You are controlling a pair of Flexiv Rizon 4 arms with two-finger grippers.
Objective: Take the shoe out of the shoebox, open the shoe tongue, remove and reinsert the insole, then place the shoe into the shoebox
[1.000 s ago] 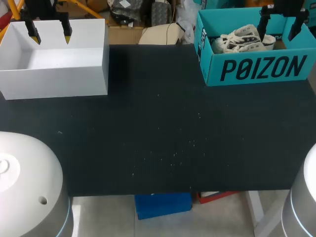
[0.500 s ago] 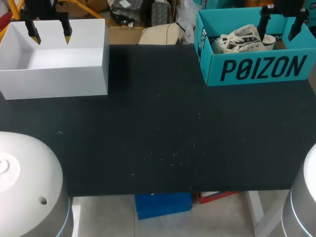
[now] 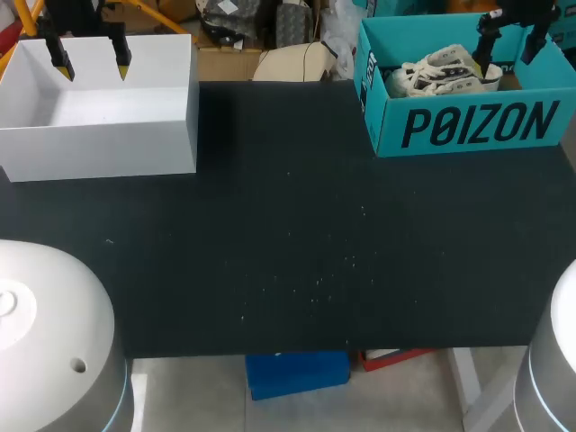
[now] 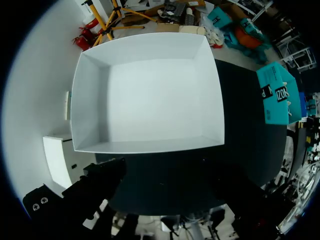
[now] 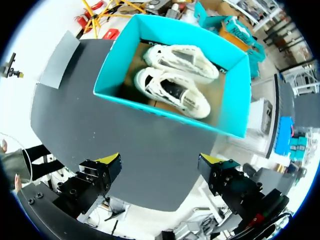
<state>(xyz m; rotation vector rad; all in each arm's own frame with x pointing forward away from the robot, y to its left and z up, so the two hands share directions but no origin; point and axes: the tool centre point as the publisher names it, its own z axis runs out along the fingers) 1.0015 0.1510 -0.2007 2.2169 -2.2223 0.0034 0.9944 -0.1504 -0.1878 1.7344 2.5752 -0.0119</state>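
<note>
A teal shoebox [image 3: 468, 126] stands open at the table's far right, with a pair of white sneakers [image 3: 441, 70] lying in it. In the right wrist view the box [image 5: 235, 90] holds two shoes side by side, one [image 5: 175, 92] nearer the gripper and one [image 5: 182, 62] behind it. My right gripper [image 3: 508, 40] hangs open above the box's right part; its yellow tips [image 5: 161, 160] stand wide apart, touching nothing. My left gripper [image 3: 90, 61] is open above the white box, far from the shoes.
A white open-topped box [image 3: 108, 148] sits at the far left, filling the left wrist view [image 4: 150, 145] ahead of the left gripper [image 4: 167, 182]. The black tabletop [image 3: 288, 252] stretches between the two boxes and toward the near edge.
My right gripper has shifted slightly above the shoebox, its fingers now a little higher and closer in. The left arm has stayed still.
</note>
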